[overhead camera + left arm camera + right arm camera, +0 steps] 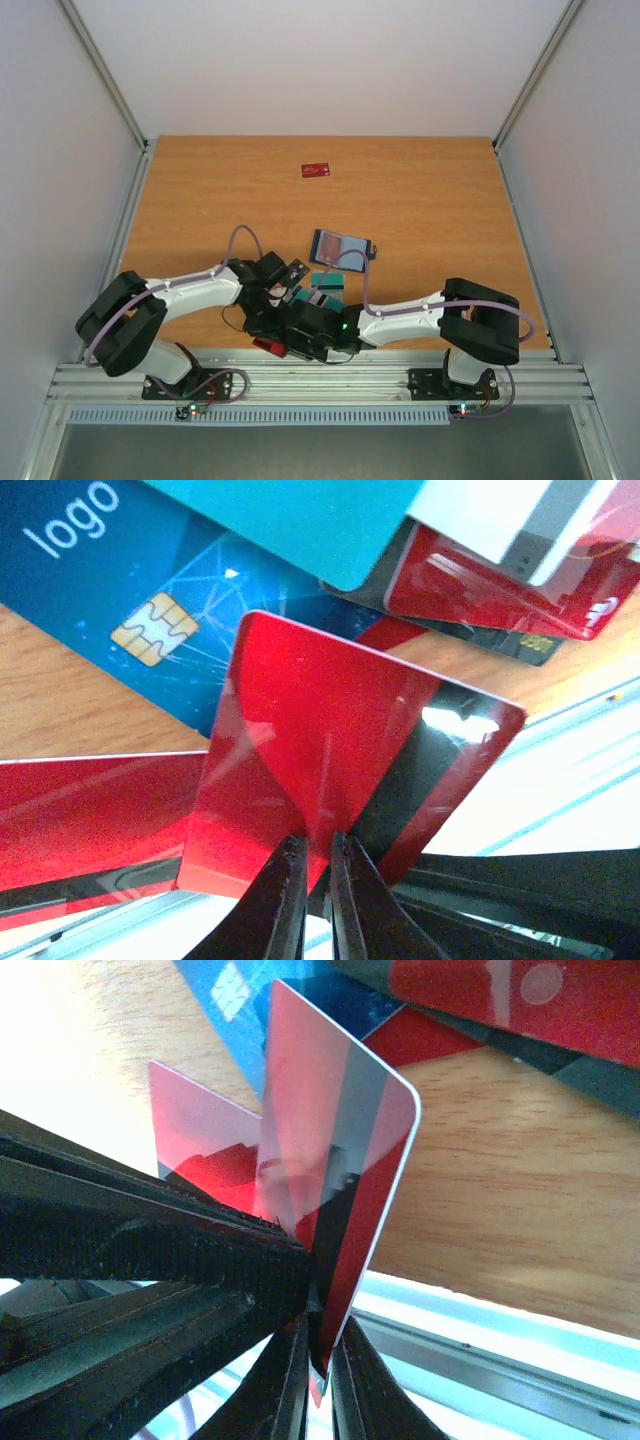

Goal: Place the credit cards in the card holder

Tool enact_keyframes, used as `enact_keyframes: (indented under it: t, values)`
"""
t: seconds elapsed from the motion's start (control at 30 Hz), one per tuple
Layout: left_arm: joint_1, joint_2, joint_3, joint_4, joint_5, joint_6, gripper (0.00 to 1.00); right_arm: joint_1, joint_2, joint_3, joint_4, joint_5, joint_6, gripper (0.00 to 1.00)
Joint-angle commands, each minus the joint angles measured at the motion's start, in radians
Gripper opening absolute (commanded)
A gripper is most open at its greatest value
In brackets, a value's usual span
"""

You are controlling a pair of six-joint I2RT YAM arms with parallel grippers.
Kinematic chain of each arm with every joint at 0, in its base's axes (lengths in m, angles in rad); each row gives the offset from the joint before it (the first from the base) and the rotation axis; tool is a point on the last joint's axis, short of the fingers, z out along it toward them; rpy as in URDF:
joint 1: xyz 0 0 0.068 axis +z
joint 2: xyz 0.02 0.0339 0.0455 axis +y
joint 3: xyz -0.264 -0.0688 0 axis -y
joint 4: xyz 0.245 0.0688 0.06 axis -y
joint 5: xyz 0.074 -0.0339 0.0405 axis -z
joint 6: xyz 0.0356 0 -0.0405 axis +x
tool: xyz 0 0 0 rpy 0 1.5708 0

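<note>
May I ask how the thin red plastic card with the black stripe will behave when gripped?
Probably stiff: the red plastic card stands flat though the left gripper pinches only its edge. Glossy glare suggests it may slip. Thin, so likely light.

- Top external: high, distant, from the near side, facing down over the whole table [200,190].
- Left wrist: close-up, facing a red card [330,770].
- Right wrist: close-up; the 2 wrist views share that red card [340,1130] at the near table edge.
</note>
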Motion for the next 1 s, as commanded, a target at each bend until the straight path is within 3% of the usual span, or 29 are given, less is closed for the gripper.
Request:
enact_keyframes:
  t: [0.0, 0.13, 0.23, 0.4, 0.5, 0.63, 0.8, 0.97]
  values:
    - [-0.006, -0.057, 0.011, 0.000, 0.023, -0.019, 0.11, 0.005, 0.002, 0.073, 0.008, 0.014, -0.029, 0.07]
    - [-0.003, -0.136, 0.064, -0.093, -0.023, -0.010, 0.11, 0.004, -0.021, 0.083, -0.029, 0.001, -0.008, 0.01]
    - [0.010, -0.211, 0.127, -0.192, -0.082, -0.008, 0.16, -0.007, -0.056, 0.114, -0.090, -0.022, -0.038, 0.01]
    - [0.017, -0.328, 0.305, -0.351, -0.235, 0.052, 0.32, -0.046, -0.097, 0.258, -0.318, -0.083, -0.229, 0.01]
    - [0.026, -0.371, 0.420, -0.417, -0.347, 0.080, 0.36, -0.096, -0.137, 0.336, -0.433, -0.132, -0.342, 0.01]
    - [0.053, -0.358, 0.548, -0.411, -0.397, 0.123, 0.40, -0.252, -0.219, 0.393, -0.557, -0.240, -0.492, 0.01]
    - [0.087, -0.285, 0.688, -0.328, -0.426, 0.205, 0.62, -0.526, -0.321, 0.419, -0.626, -0.448, -0.690, 0.01]
    - [0.185, -0.186, 0.778, -0.162, -0.148, 0.220, 0.66, -0.778, -0.288, 0.471, -0.605, -0.706, -0.820, 0.01]
